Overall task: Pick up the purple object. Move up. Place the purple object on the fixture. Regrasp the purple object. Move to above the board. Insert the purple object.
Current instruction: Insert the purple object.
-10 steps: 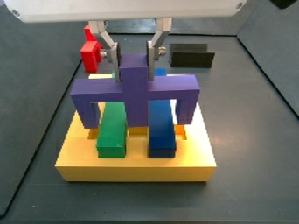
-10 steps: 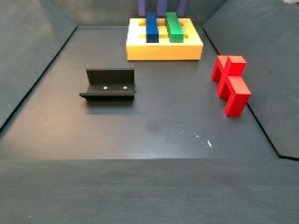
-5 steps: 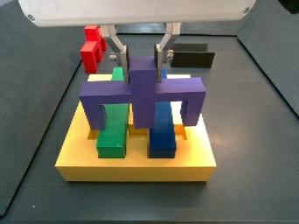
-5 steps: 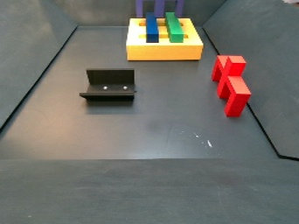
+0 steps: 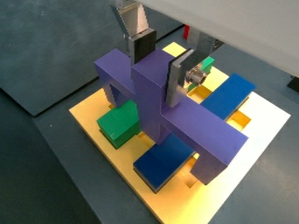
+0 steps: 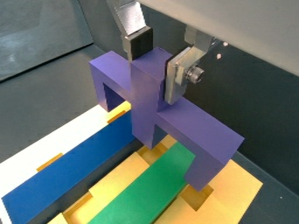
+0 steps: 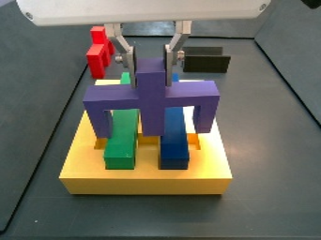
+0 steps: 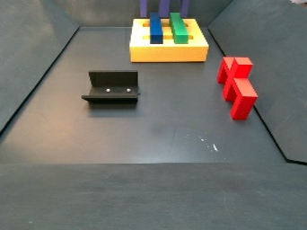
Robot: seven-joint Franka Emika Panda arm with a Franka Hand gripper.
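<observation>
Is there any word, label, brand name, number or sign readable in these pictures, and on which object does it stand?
None: no readable text on the purple object, the board, the fixture or the red blocks. The end effector, above the board, is shut on the purple object and shows no marking.

Over the last second the tool moved a little sideways above the board, and the purple object (clamped by its middle prong between the silver fingers) went with it. Its crossbar moved right in the side view, and the two outer prongs stayed at the same height over the board, just outside the green bar and the blue bar. Most of that move came early; in the last half second it barely shifted.
</observation>
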